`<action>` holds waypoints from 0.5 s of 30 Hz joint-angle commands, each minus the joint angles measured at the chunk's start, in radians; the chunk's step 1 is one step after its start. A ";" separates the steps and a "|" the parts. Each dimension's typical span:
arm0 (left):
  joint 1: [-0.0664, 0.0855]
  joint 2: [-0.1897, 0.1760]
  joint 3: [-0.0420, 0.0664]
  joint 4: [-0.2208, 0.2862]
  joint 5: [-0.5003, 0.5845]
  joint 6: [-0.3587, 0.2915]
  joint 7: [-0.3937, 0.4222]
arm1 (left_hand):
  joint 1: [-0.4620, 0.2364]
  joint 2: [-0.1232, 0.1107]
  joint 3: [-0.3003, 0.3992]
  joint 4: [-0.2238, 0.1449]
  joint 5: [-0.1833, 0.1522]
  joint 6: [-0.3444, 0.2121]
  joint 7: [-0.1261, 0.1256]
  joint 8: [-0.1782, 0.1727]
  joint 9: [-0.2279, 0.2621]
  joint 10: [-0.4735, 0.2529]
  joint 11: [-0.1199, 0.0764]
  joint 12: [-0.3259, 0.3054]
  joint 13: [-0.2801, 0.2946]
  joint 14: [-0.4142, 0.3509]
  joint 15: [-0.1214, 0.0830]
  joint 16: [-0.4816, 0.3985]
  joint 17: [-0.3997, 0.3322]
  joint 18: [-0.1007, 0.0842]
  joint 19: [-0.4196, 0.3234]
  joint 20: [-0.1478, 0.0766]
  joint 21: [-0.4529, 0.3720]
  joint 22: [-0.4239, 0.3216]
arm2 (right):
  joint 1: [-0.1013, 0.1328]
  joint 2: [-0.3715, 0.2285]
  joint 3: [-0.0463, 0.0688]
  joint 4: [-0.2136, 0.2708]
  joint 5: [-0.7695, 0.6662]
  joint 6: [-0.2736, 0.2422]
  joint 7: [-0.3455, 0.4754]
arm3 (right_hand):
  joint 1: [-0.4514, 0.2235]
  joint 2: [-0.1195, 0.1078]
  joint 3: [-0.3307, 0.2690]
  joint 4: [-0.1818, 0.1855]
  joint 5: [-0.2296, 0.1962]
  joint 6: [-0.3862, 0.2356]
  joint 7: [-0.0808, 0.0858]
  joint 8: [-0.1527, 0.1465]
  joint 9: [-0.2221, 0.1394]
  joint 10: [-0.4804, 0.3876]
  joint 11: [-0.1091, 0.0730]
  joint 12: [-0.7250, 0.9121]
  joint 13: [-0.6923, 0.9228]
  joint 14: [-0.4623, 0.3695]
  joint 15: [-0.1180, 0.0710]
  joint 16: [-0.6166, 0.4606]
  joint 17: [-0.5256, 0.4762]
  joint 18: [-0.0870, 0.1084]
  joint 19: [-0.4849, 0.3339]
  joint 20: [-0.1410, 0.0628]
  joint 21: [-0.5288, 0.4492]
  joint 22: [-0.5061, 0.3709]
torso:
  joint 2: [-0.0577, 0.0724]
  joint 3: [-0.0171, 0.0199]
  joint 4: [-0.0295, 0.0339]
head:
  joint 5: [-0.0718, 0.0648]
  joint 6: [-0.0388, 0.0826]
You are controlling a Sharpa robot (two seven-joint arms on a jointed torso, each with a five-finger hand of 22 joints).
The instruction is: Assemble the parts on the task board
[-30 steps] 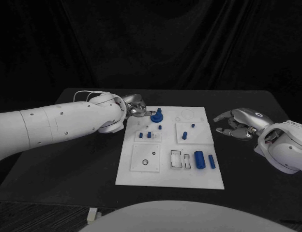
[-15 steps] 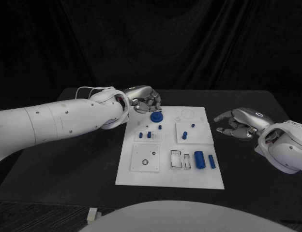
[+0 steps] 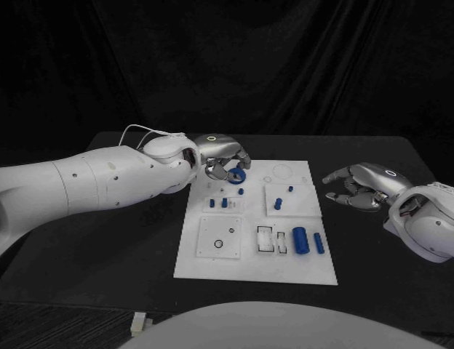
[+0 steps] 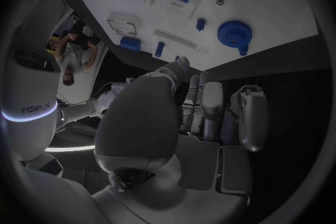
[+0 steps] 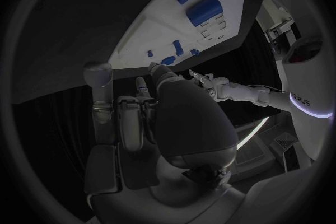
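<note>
Board (image 3: 250, 258) lies mid-worktop; the blue knob (image 3: 234, 175) stands at its far edge, beside your left hand (image 3: 222, 154), fingers curled but holding nothing. Right hand (image 3: 359, 186) hovers loosely curled, empty. A careless brush may tip the knob.

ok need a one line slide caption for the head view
Left hand hovers at the round blue part on the white task board's far edge; right hand waits beside the board.

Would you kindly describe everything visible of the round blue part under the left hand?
The round blue part is a matte, plastic-looking disc with a raised centre and a small lug at its rim. It sits flat at the far left corner of the white task board. The left hand hovers over it; contact cannot be told.
</note>
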 commanded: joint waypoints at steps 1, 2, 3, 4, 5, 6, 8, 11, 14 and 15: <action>-0.008 0.008 0.001 -0.011 -0.116 0.022 0.019 | -0.002 -0.004 -0.011 -0.005 0.008 0.011 0.003 0.001 -0.035 0.010 0.003 -0.021 -0.028 0.027 -0.006 0.021 0.015 -0.019 0.014 -0.003 0.013 0.209 | -0.003 -0.001 0.001 0.001 -0.003 -0.012 -0.001 | -0.005 0.004 0.005 -0.002 0.004 0.007 -0.001 -0.006 -0.002 0.106 0.006 0.003 0.262 0.106 0.007 0.006 0.263 0.014 0.000 0.005 -0.004 0.088 | 0.001 0.0010 -0.0003 | 0.000 0.000; -0.011 0.012 0.001 -0.015 -0.129 0.024 0.017 | -0.003 -0.006 -0.014 -0.005 0.007 0.015 0.002 0.001 -0.042 0.014 0.002 -0.023 -0.033 0.031 -0.008 0.024 0.016 -0.019 0.015 -0.004 0.015 0.209 | -0.003 -0.002 0.001 0.001 -0.003 -0.012 0.000 | -0.005 0.004 0.005 -0.002 0.004 0.007 -0.001 -0.006 -0.002 0.106 0.006 0.003 0.262 0.106 0.007 0.006 0.263 0.014 0.000 0.005 -0.004 0.088 | 0.001 0.0008 0.0003 | -0.001 0.000; -0.013 0.014 0.001 -0.017 -0.135 0.027 0.015 | -0.007 -0.007 -0.019 -0.005 0.004 0.021 0.001 0.002 -0.052 0.018 0.000 -0.028 -0.040 0.035 -0.010 0.027 0.016 -0.019 0.016 -0.006 0.014 0.209 | -0.004 -0.002 0.001 0.002 -0.003 -0.012 0.000 | -0.005 0.004 0.005 -0.002 0.004 0.007 -0.001 -0.006 -0.002 0.106 0.006 0.003 0.262 0.106 0.007 0.006 0.263 0.014 0.000 0.005 -0.004 0.088 | 0.001 0.0006 0.0006 | -0.001 0.000; -0.014 0.016 0.001 -0.019 -0.141 0.030 0.013 | -0.010 -0.006 -0.021 -0.004 0.003 0.024 0.000 0.002 -0.056 0.020 -0.002 -0.030 -0.043 0.036 -0.011 0.027 0.016 -0.019 0.016 -0.007 0.014 0.209 | -0.004 -0.003 0.001 0.002 -0.003 -0.012 0.000 | -0.005 0.004 0.005 -0.002 0.004 0.007 -0.001 -0.006 -0.002 0.106 0.006 0.003 0.262 0.106 0.007 0.006 0.263 0.014 0.000 0.005 -0.004 0.088 | 0.001 0.0005 0.0012 | -0.001 0.000; -0.016 0.019 0.001 -0.022 -0.146 0.033 0.010 | -0.013 -0.007 -0.024 -0.003 0.002 0.026 0.000 0.002 -0.060 0.021 -0.002 -0.032 -0.045 0.037 -0.011 0.028 0.015 -0.019 0.016 -0.007 0.013 0.209 | -0.004 -0.003 0.001 0.002 -0.003 -0.012 0.000 | -0.005 0.004 0.005 -0.002 0.004 0.007 -0.001 -0.006 -0.002 0.106 0.006 0.003 0.262 0.106 0.007 0.006 0.263 0.014 0.000 0.005 -0.004 0.088 | 0.002 0.0005 0.0018 | -0.001 0.000; -0.017 0.021 0.001 -0.025 -0.149 0.035 0.007 | -0.015 -0.007 -0.026 -0.002 0.001 0.029 0.000 0.002 -0.063 0.021 -0.001 -0.033 -0.048 0.037 -0.012 0.028 0.014 -0.019 0.016 -0.008 0.014 0.209 | -0.004 -0.004 0.001 0.003 -0.003 -0.012 0.000 | -0.005 0.004 0.005 -0.002 0.004 0.007 -0.001 -0.006 -0.002 0.106 0.006 0.003 0.262 0.106 0.007 0.006 0.263 0.014 0.000 0.005 -0.004 0.088 | 0.001 0.0005 0.0018 | -0.001 0.000; -0.020 0.028 0.001 -0.033 -0.155 0.038 0.002 | -0.017 -0.005 -0.028 -0.002 0.004 0.033 0.001 0.003 -0.068 0.023 0.000 -0.036 -0.051 0.038 -0.011 0.028 0.012 -0.019 0.017 -0.009 0.014 0.209 | -0.005 -0.004 0.001 0.004 -0.003 -0.012 0.000 | -0.005 0.004 0.005 -0.002 0.004 0.007 -0.001 -0.006 -0.002 0.106 0.006 0.003 0.262 0.106 0.007 0.006 0.263 0.014 0.000 0.005 -0.004 0.088 | 0.001 0.0011 0.0015 | 0.000 0.000; -0.025 0.038 0.001 -0.048 -0.160 0.040 -0.003 | -0.017 -0.001 -0.030 -0.004 0.013 0.048 0.002 0.006 -0.078 0.028 0.001 -0.039 -0.059 0.038 -0.011 0.028 0.008 -0.020 0.018 -0.011 0.015 0.209 | -0.005 -0.006 0.001 0.005 -0.003 -0.012 0.001 | -0.005 0.004 0.005 -0.002 0.004 0.007 -0.001 -0.006 -0.002 0.106 0.006 0.003 0.262 0.106 0.007 0.006 0.263 0.014 0.000 0.005 -0.004 0.088 | 0.001 0.0014 0.0016 | 0.002 0.000; -0.028 0.048 0.001 -0.061 -0.162 0.042 -0.009 | -0.014 0.004 -0.029 -0.008 0.025 0.064 0.002 0.008 -0.087 0.043 0.002 -0.039 -0.065 0.040 -0.010 0.030 0.006 -0.020 0.020 -0.012 0.017 0.210 | -0.005 -0.006 0.001 0.007 -0.003 -0.013 0.001 | -0.005 0.004 0.005 -0.002 0.004 0.007 -0.001 -0.006 -0.002 0.106 0.006 0.003 0.262 0.106 0.007 0.006 0.263 0.014 0.000 0.005 -0.004 0.088 | 0.001 0.0004 0.0006 | 0.001 0.000; -0.029 0.051 0.001 -0.064 -0.162 0.042 -0.010 | -0.014 0.005 -0.029 -0.008 0.026 0.067 0.002 0.008 -0.089 0.046 0.002 -0.039 -0.066 0.039 -0.010 0.030 0.005 -0.020 0.020 -0.012 0.016 0.210 | -0.005 -0.007 0.001 0.007 -0.003 -0.013 0.001 | -0.005 0.004 0.005 -0.002 0.004 0.007 -0.001 -0.006 -0.002 0.106 0.006 0.003 0.262 0.106 0.007 0.006 0.263 0.014 0.000 0.005 -0.004 0.088 | 0.001 0.0003 0.0005 | 0.001 0.000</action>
